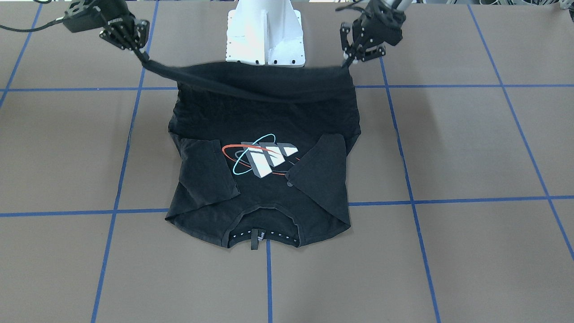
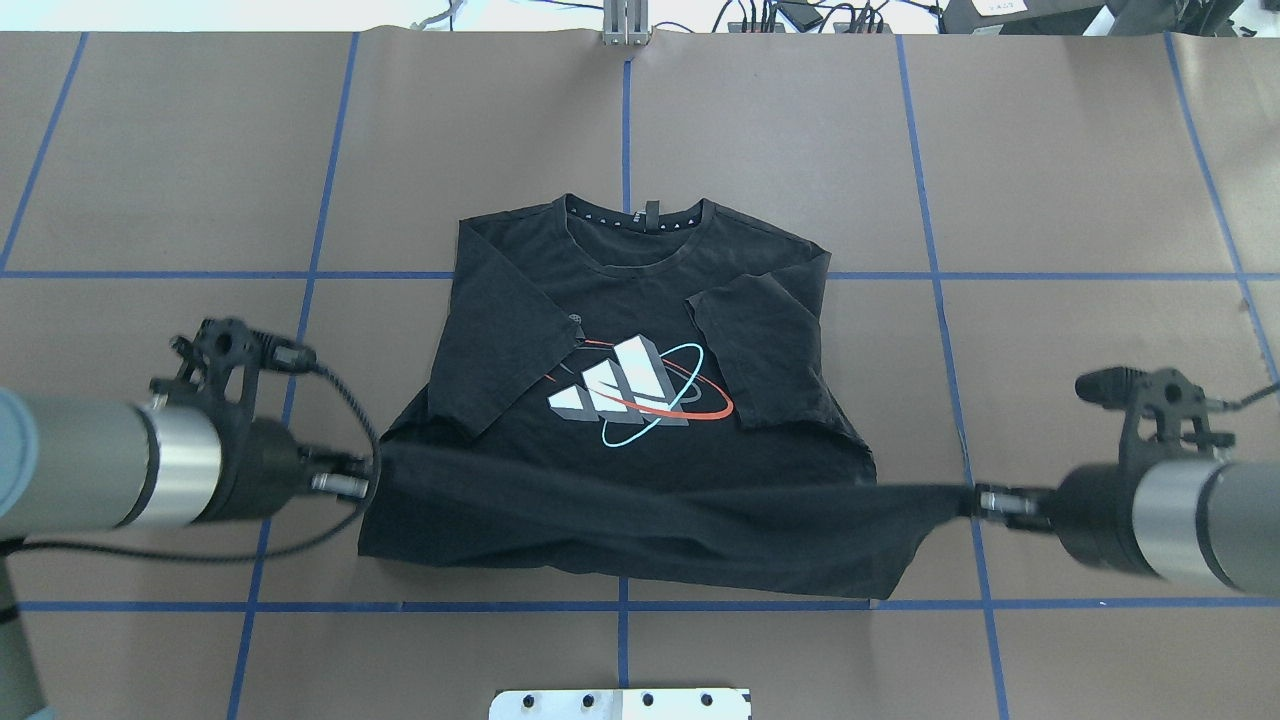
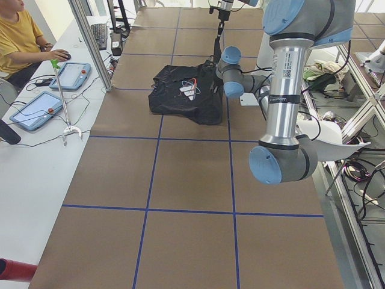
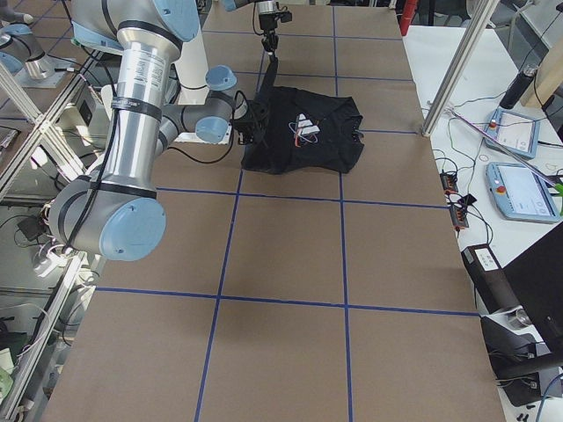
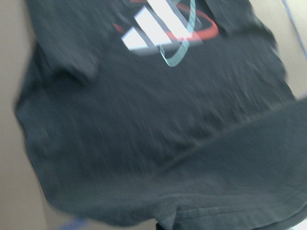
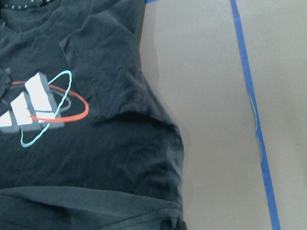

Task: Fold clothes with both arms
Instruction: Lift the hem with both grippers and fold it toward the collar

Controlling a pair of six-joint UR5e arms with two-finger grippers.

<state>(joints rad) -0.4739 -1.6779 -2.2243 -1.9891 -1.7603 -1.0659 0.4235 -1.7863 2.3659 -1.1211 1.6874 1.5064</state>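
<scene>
The black T-shirt (image 2: 620, 450) lies graphic side up on the brown table, collar away from the robot. Both sleeves are folded in on either side of the chest graphic (image 2: 635, 390). My left gripper (image 2: 365, 487) is shut on the near left hem corner. My right gripper (image 2: 975, 500) is shut on the near right hem corner. The hem is lifted off the table and stretched taut between them. In the front-facing view the shirt (image 1: 264, 116) hangs from the left gripper (image 1: 347, 60) and the right gripper (image 1: 141, 56). The wrist views show the shirt below (image 5: 144, 120) (image 6: 96, 158).
The white pedestal base (image 1: 265, 36) stands just behind the lifted hem. Blue tape lines (image 2: 625, 100) grid the table. An operator in yellow (image 3: 18, 36) sits at a side desk with tablets, beyond the table's far edge.
</scene>
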